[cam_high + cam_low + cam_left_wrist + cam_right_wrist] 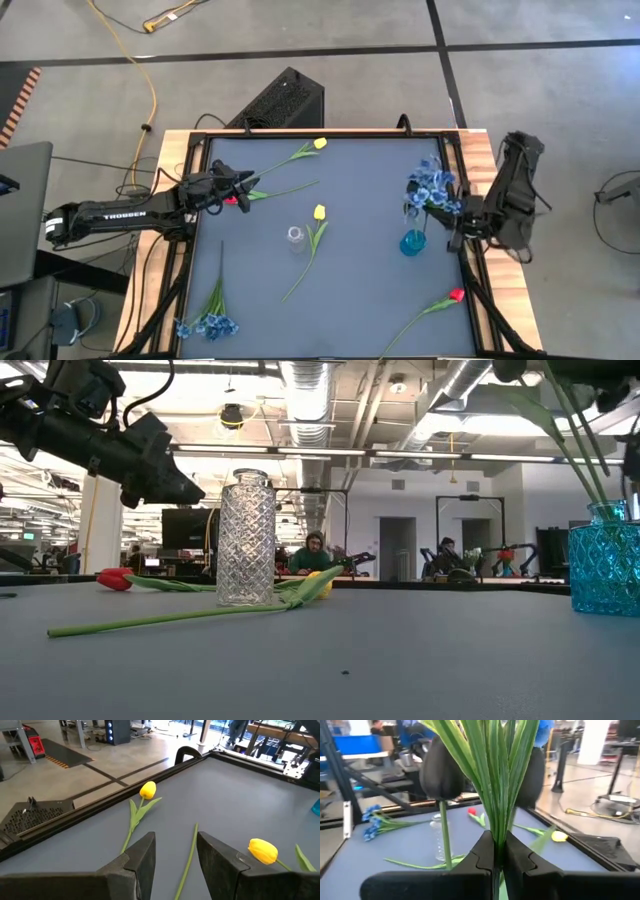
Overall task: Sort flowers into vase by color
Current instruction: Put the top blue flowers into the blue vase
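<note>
Left gripper (243, 188) hovers at the table's 9–10 o'clock edge, fingers apart with nothing between them (left wrist view shows the gap plainly, a green stem lying on the mat below it). Red tulip (231, 200) lies just beside that gripper, its stem running toward 3 o'clock. Right gripper (452, 217) sits at the 3 o'clock side, clamped tight on the green stems of the blue flower bunch (430, 185); right wrist view shows the fingers (485, 851) pressed together around the stems. The bunch's stems go down into the blue vase (413, 242), which stands near the 3 o'clock edge, just at 7 o'clock of the right gripper. Clear glass vase (296, 238) stands upright near table centre, holding no flower. One yellow tulip (319, 212) lies just at 2 o'clock of the clear vase, stem trailing toward 7 o'clock. Another yellow tulip (320, 143) lies near the 12 o'clock edge, stem pointing toward 8 o'clock. Second red tulip (456, 295) lies toward 4–5 o'clock, stem running to the 6 o'clock edge. Second blue bunch (208, 324) lies flat at the 7 o'clock corner, stem pointing to 12. Dark grey table mat (360, 290) under everything. Low view: people seated in the room behind (far off).
</note>
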